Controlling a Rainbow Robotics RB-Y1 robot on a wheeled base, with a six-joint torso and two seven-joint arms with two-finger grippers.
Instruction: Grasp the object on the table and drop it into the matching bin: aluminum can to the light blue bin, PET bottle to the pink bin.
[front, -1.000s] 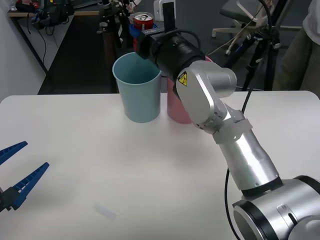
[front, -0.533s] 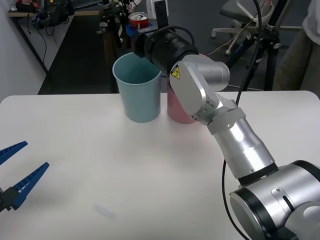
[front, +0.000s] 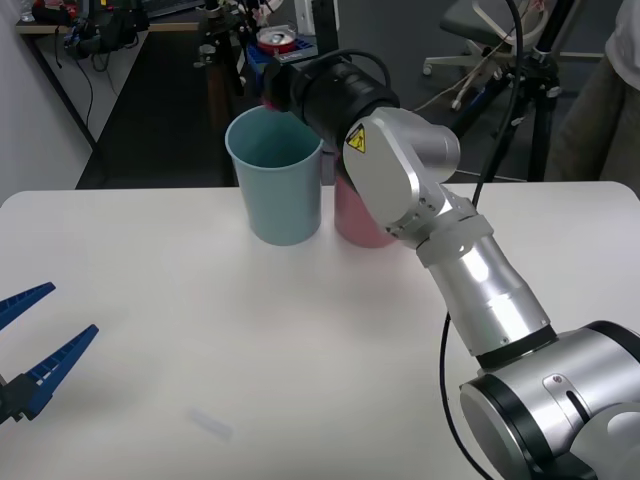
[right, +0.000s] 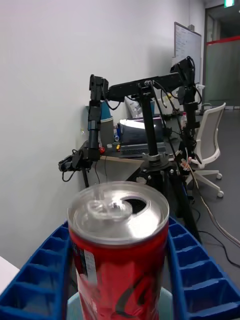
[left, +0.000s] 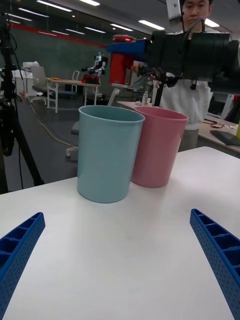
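The red aluminum can (front: 277, 41) with its silver top is upright in the air, being let go by my right gripper (front: 272, 58) just above the far rim of the light blue bin (front: 275, 180). Up close, the can (right: 120, 255) sits between the blue ribbed fingers (right: 42, 272), which are opening. The pink bin (front: 352, 215) touches the light blue bin's right side, partly hidden by my right arm. From the left wrist I see the light blue bin (left: 107, 152), the pink bin (left: 160, 147) and the can (left: 121, 62) above them. My left gripper (front: 72, 310) rests open at the table's (front: 200, 330) left edge.
Both bins stand at the back middle of the white table. Behind the table's far edge are a black tripod (front: 530, 90), an office chair (front: 480, 30) and cluttered equipment. A faint pale mark (front: 210, 425) lies on the near tabletop.
My right gripper has carried the can slightly left and farther back, over the light blue bin. The left arm has not moved.
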